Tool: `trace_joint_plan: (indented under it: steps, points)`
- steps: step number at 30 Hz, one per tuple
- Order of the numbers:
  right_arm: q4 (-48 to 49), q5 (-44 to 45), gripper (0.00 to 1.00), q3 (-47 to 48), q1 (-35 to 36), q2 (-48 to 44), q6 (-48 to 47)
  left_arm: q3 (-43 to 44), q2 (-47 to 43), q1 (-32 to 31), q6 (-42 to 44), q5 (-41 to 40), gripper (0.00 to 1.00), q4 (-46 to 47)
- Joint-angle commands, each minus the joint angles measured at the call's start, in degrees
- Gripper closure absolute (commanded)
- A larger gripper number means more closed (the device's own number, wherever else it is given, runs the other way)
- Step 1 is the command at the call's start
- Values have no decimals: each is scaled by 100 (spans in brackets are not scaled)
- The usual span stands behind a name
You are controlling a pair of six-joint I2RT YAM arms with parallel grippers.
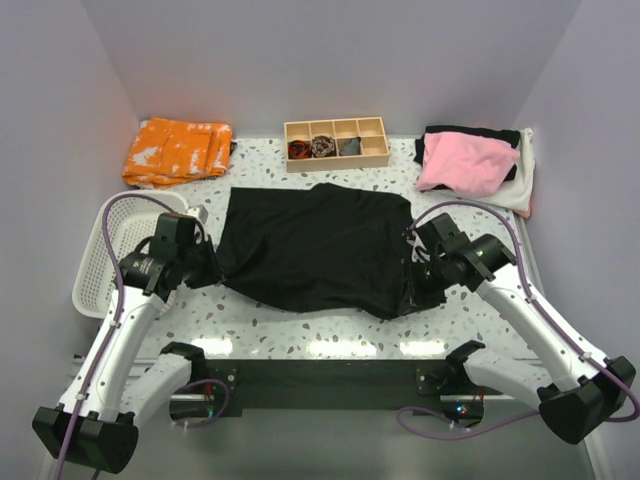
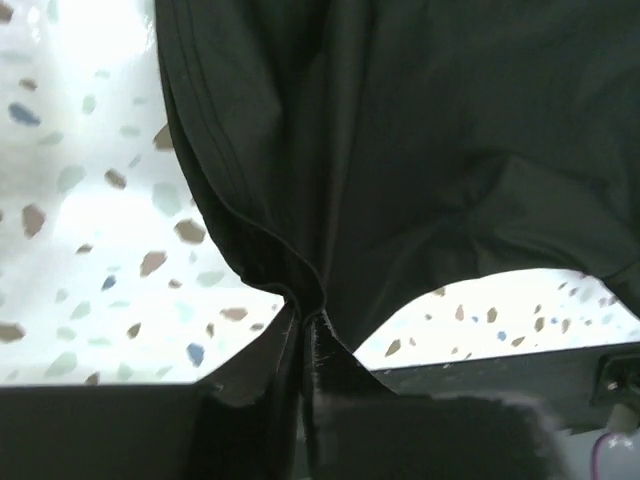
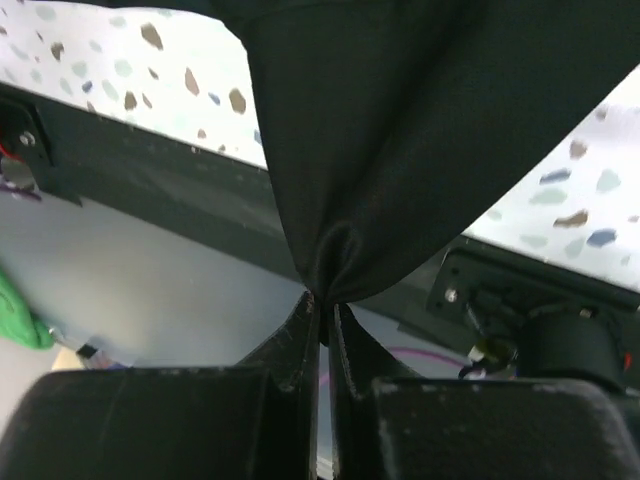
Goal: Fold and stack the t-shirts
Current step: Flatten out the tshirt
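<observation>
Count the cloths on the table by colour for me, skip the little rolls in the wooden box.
Black: 2, the spread black shirt and a second black shirt under the pink one
Pink: 1, the pink shirt
White: 1, the white shirt
Orange: 1, the orange cloth
Total: 5

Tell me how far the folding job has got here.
Only the orange cloth looks folded yet. In hand: left gripper and right gripper each pinch a side of the black t-shirt, spread unfolded. Left: folding it, plus the pink t-shirt and those heaped under it.
</observation>
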Motion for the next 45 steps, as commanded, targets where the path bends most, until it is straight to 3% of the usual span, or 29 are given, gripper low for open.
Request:
trace_joint_plan:
  steps: [1,2,4,5,6,8,9,13,17,22,25,29,34,37,40,45]
  points:
    - [-749,-206,83,-9,52,-130,-135,165,-242,-58,124,-291,79,-782]
    - [-723,-100,63,-61,61,-121,-22,130,-251,-58,133,-301,67,-843]
    - [-566,110,57,-71,52,-69,5,7,-277,-58,124,-197,61,-791]
    - [-547,260,38,16,52,-16,84,-28,-286,-58,116,-187,48,-730]
    - [-538,427,33,95,52,36,102,-37,-286,-58,115,-196,43,-738]
    - [-565,1136,29,384,52,203,207,-2,-295,-66,80,-353,16,-712]
    - [-565,1384,22,456,52,247,269,102,-304,-66,72,-415,15,-703]
    - [380,2351,17,545,35,406,559,341,-278,-58,-16,-678,11,-186]
    - [1490,2872,16,746,-175,1116,656,201,204,-58,-104,-618,11,1383]
    - [2589,3221,18,1648,-537,2680,384,77,1601,-66,-254,-591,12,3554]
    - [2906,3355,18,2421,-835,3691,190,550,2603,-75,-105,-1021,12,4085]
    - [2958,3145,19,3523,-1292,4913,-2,1699,4077,91,80,-1347,11,4236]
    - [3206,2048,20,4603,-1881,6170,-476,2729,5223,381,27,-1312,10,4385]
    - [2873,1826,18,5377,-2092,6846,-697,3422,5899,487,186,-1365,9,4264]
    - [3065,1475,17,5519,-2285,7084,-794,3943,6524,566,274,-1347,9,3982]
    - [2802,877,17,5975,-2417,7463,-891,4076,6990,593,282,-1198,9,3920]
